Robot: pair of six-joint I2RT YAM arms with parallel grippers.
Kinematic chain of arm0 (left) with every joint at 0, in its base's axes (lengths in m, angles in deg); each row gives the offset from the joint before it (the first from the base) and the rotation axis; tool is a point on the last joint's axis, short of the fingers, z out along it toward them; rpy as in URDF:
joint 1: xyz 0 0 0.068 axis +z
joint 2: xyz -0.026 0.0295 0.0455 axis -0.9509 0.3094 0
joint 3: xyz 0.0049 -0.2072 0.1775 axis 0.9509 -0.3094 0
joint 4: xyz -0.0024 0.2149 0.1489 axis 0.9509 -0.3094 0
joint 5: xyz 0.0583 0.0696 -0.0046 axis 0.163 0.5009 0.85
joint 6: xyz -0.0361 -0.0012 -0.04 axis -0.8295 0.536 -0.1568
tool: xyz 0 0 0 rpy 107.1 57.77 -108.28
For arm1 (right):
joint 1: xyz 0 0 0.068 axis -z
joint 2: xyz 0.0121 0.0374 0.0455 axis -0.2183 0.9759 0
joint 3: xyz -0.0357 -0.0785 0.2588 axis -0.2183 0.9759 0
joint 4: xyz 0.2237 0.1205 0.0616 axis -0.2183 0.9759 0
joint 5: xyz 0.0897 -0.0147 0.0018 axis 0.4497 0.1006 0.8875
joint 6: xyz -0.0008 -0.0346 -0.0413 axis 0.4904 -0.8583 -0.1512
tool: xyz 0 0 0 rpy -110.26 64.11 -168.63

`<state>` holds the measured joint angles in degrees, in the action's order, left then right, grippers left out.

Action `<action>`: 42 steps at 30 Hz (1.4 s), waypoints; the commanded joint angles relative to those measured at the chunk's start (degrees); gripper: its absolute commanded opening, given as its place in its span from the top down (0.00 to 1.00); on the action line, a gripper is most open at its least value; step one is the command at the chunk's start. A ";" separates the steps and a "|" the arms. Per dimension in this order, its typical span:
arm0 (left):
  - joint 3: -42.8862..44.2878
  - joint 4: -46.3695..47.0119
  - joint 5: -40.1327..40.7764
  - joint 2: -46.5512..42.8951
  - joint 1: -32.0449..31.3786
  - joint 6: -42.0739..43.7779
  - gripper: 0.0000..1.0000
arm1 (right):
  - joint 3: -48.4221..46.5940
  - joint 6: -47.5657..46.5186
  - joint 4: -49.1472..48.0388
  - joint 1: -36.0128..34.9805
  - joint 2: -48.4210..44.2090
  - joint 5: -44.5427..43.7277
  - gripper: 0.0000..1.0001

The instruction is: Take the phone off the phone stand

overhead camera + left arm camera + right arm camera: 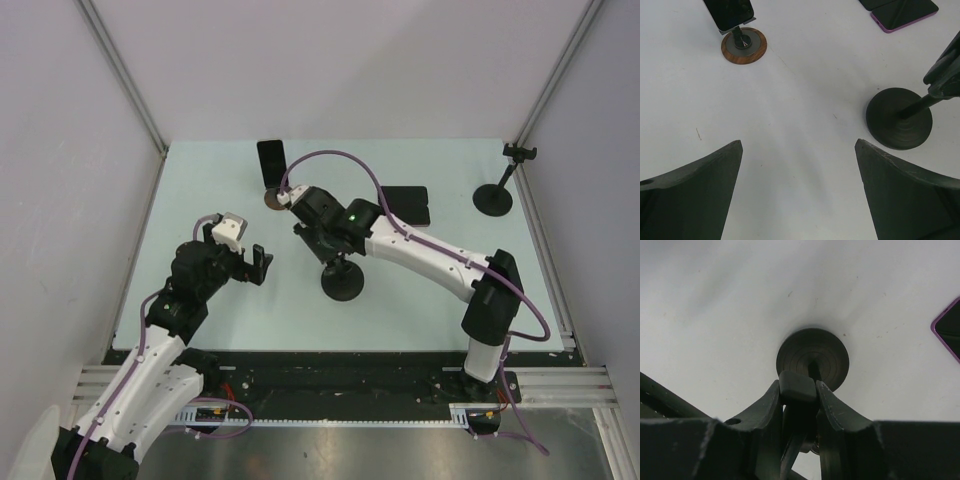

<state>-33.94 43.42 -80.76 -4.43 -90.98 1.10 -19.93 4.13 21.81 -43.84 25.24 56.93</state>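
A dark phone (271,160) stands upright on a phone stand with a round wooden base (272,198) at the back of the table; both show in the left wrist view, phone (730,12) and base (744,45). My right gripper (322,245) is shut on the clamp head (797,385) of a black stand, above its round base (813,358), which stands mid-table (343,283). No phone shows in that stand. My left gripper (240,252) is open and empty over bare table (797,145), left of the black base (898,118).
A purple-cased phone (902,12) and a second dark phone (875,3) lie flat at the back right of centre (408,205). Another black stand (495,196) with an empty clamp stands at the far right edge. Grey walls enclose the table.
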 commanded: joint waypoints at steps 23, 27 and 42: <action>-0.75 1.91 4.65 -2.64 -7.71 3.80 0.00 | 6.23 -22.56 -1.37 61.18 -15.05 9.16 1.00; -0.92 1.91 5.35 -3.70 -8.86 4.15 0.00 | 5.01 -23.44 -4.10 65.31 -12.23 10.22 1.00; -1.01 1.82 5.97 -4.40 -9.38 4.50 0.00 | 3.33 -23.10 -7.00 70.77 -4.76 19.10 0.86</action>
<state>-34.88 43.42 -75.80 -8.65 -99.99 3.65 -13.81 -19.23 17.55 26.85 19.87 74.86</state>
